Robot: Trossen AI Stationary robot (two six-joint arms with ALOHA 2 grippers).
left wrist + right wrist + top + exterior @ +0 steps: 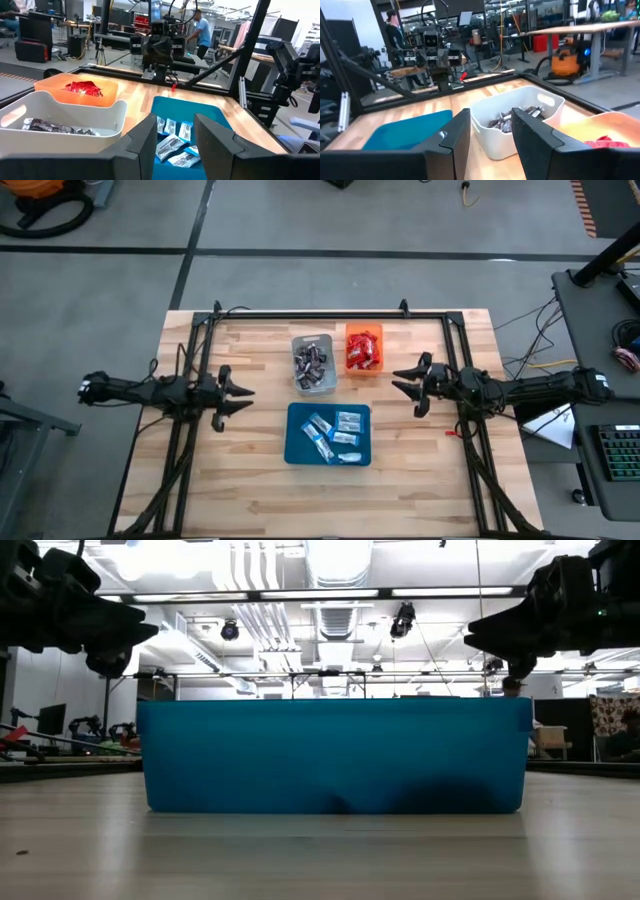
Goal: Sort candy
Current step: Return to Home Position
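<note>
Table is in full view from above, and I'm taking the blue tray in the middle as my marker. Left arm reaches in from the tray's left, right arm from its right, both stretched level, well apart from it.

Trays next: the grey tray sits just behind the blue tray's back edge, and the orange tray stands behind its back right corner, close against the grey one.

Left gripper hangs off the blue tray's left side, lifted clear of the wood. Its fingers are spread and hold nothing. Right gripper hangs off the tray's back right corner, also raised and spread, also carrying nothing. From table height both hover above the tray's rim line, one at each end.

Now the candy, all of it in the trays: blue-and-white bars lie loose inside the blue tray, dark bars are heaped in the grey tray behind it, and red packets are piled in the orange tray.
</note>
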